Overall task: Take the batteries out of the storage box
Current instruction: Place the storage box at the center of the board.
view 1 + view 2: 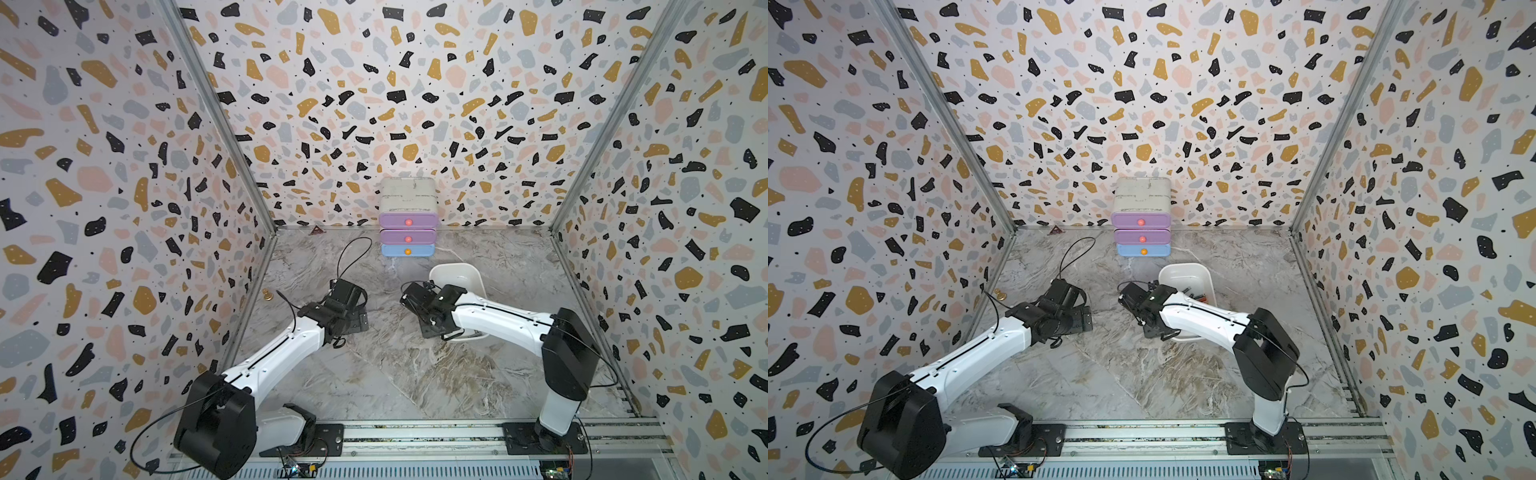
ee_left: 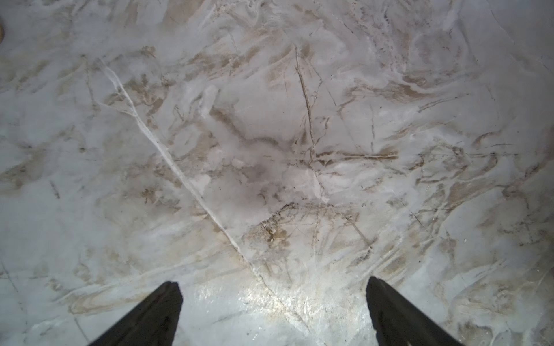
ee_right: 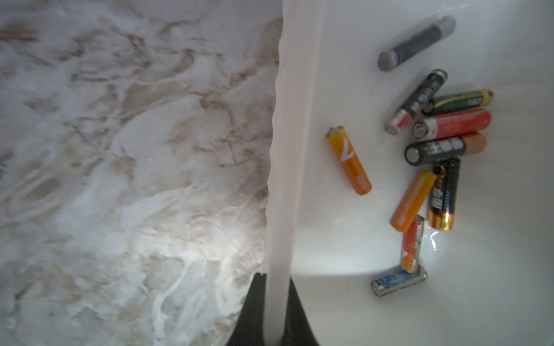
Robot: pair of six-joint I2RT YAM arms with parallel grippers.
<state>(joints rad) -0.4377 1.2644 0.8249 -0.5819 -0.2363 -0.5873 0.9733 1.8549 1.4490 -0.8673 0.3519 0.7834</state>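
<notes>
In both top views the right claw (image 1: pixel 428 318) sits low at the left rim of the box (image 1: pixel 457 274), with its arm lying across the box behind it. In a top view the batteries (image 1: pixel 1196 296) show as dark and orange flecks inside the box, just past that claw's wrist. The left claw (image 1: pixel 347 309) hangs over bare table (image 1: pixel 395 374), well apart from the box, on the far side of the right claw. A cabinet (image 1: pixel 408 216) stands beyond both claws at the back wall.

The left wrist view shows the left claw (image 2: pixel 272 299) released. Its fingers (image 2: pixel 150 317) are spread wide with nothing between them, and only table lies ahead.

The right wrist view shows the right claw (image 3: pixel 275 281) clenched on the box wall (image 3: pixel 296 90), one finger on the table side and one inside. About ten batteries (image 3: pixel 434 140) lie flat on the box floor, inward of the pinched wall. Most are bunched and touching. One orange battery (image 3: pixel 349 160) lies alone, nearest the wall, and a blue battery (image 3: pixel 398 280) lies closest to the claw.

The batteries look stiff, smooth and round, so they would likely roll or slip. A pinch across mid-barrel seems safest, starting with the lone orange battery. The box looks light and glossy, with a thin wall that probably flexes. Held by the rim as it is, it could also be tipped.
</notes>
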